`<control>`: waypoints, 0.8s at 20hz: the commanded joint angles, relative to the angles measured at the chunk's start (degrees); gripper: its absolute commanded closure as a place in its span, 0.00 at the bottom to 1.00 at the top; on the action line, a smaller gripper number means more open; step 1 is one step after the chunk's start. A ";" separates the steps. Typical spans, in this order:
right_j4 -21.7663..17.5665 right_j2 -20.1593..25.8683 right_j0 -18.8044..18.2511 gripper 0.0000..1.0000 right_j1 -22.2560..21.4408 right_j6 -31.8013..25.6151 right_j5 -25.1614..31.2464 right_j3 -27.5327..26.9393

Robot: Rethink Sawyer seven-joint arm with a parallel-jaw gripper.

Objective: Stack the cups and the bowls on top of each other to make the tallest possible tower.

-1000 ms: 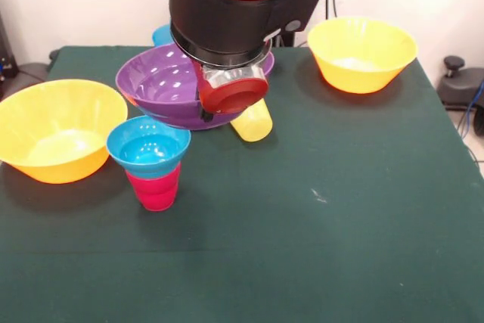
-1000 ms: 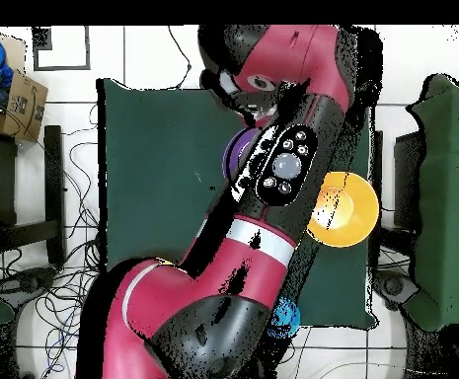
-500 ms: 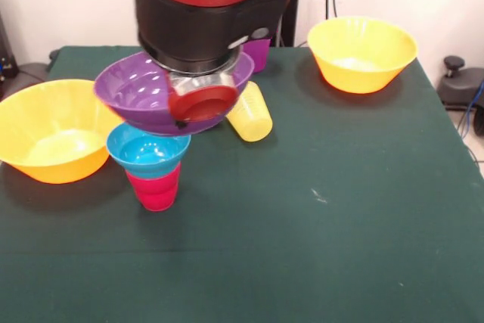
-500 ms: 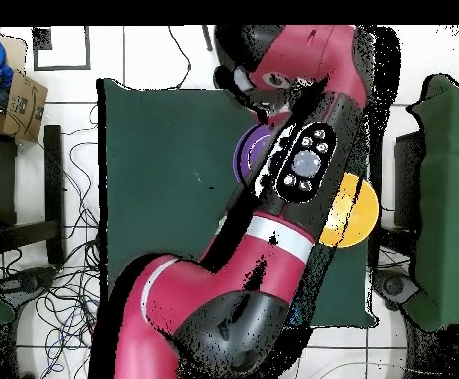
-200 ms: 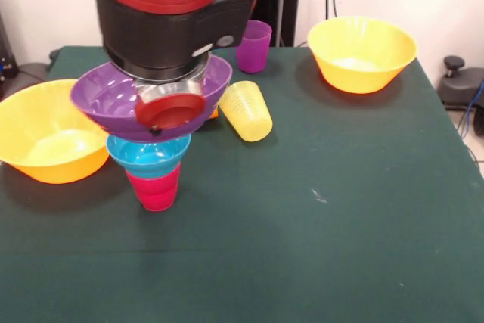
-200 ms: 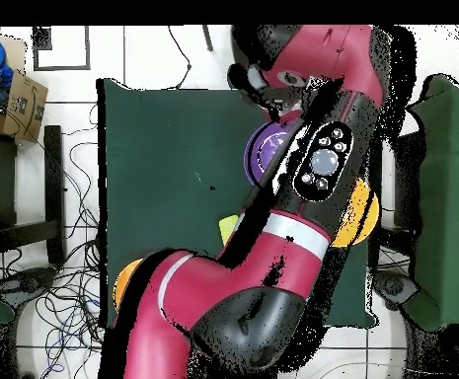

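Since a second ago, purple bowl (image 5: 106,96) moves toward 9 o'clock, now just above cyan bowl (image 5: 147,155) on red cup (image 5: 155,187). Light, slippery; hand's grip cannot be told.

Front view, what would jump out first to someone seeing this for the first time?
The big red and black arm fills the top left, carrying a wide shallow purple plastic bowl just above a small cyan plastic bowl that sits on an upright red plastic cup. Large yellow plastic bowls sit at the left edge and far right.
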 commanded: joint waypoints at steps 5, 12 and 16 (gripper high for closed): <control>-2.77 4.04 -0.22 0.00 2.61 -11.18 3.96 -3.61; -2.72 3.83 0.62 0.00 2.23 -9.49 4.42 -3.46; -2.40 3.45 0.62 0.00 2.70 -9.27 4.55 -4.52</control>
